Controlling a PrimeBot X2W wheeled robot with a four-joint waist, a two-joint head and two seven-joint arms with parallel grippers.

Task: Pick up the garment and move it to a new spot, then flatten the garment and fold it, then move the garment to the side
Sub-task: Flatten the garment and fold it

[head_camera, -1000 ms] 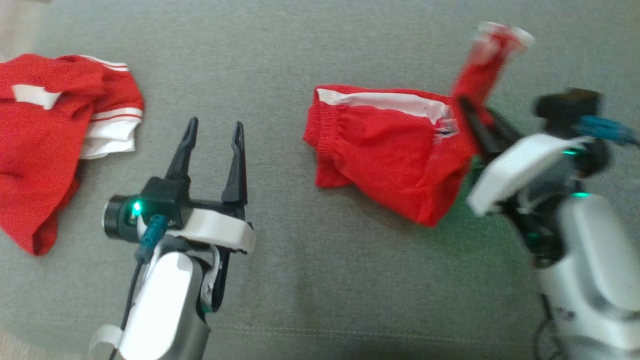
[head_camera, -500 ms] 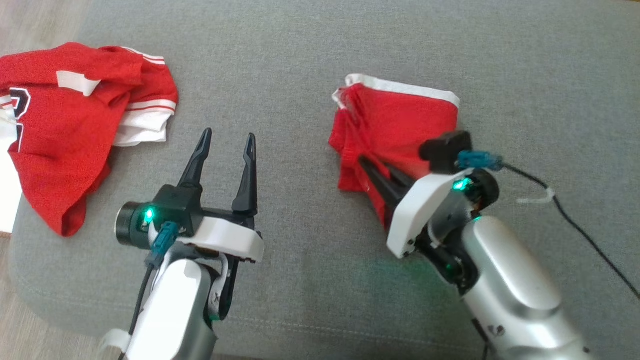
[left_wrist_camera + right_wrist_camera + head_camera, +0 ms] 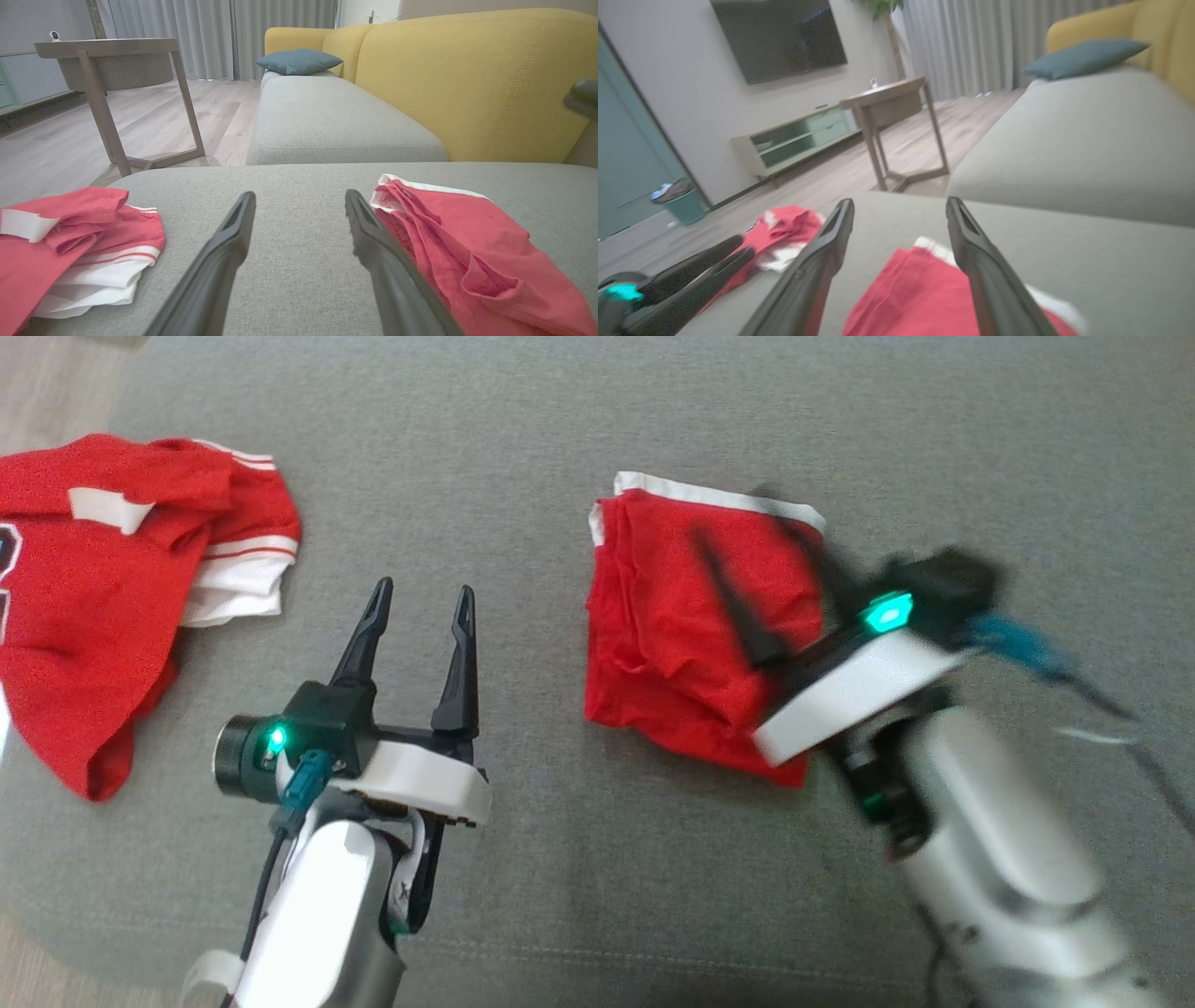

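The right gripper (image 3: 735, 515), clamped on the red shorts (image 3: 672, 635) half a second ago, is now holding its fingers wide apart above them, gripping nothing. The shorts are lying loose and folded on the gray seat cushion (image 3: 560, 859), right of its middle. The left gripper (image 3: 423, 588) is hovering with jaws wide apart and empty, between the shorts and a red jersey (image 3: 84, 616) near the cushion's left edge, partly cut off. Motion is blurring the right arm, so whether its fingers touch the cloth is hard to tell.
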